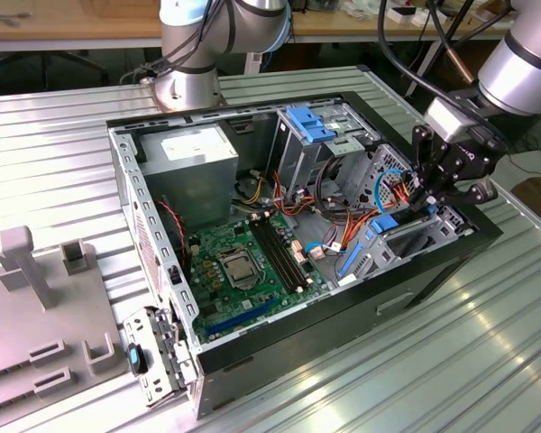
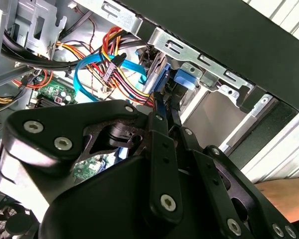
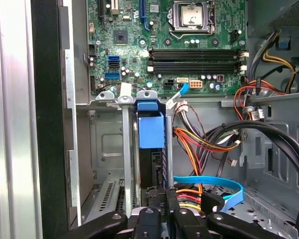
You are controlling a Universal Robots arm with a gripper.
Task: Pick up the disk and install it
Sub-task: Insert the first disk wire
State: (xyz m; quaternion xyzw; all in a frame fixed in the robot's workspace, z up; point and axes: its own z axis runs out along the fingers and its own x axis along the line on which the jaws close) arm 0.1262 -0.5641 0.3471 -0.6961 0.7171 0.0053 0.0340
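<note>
The gripper (image 1: 430,200) hangs at the open computer case's (image 1: 252,361) end on the exterior view's right; its fingers (image 2: 159,130) are drawn close together on the thin edge of the disk (image 3: 151,149), which stands on edge in the metal drive cage (image 3: 109,149) with its blue rail (image 3: 151,128) uppermost in the first wrist view; a bundle of red, yellow and orange wires (image 3: 199,142) and a flat blue cable (image 3: 214,183) crowd just beside the slot; the green motherboard (image 1: 243,262) lies deeper in the case; a grey power-supply box (image 1: 198,158) sits at the far corner, well apart; a grey fixture block (image 1: 36,307) stands on the ribbed metal table (image 1: 487,361).
</note>
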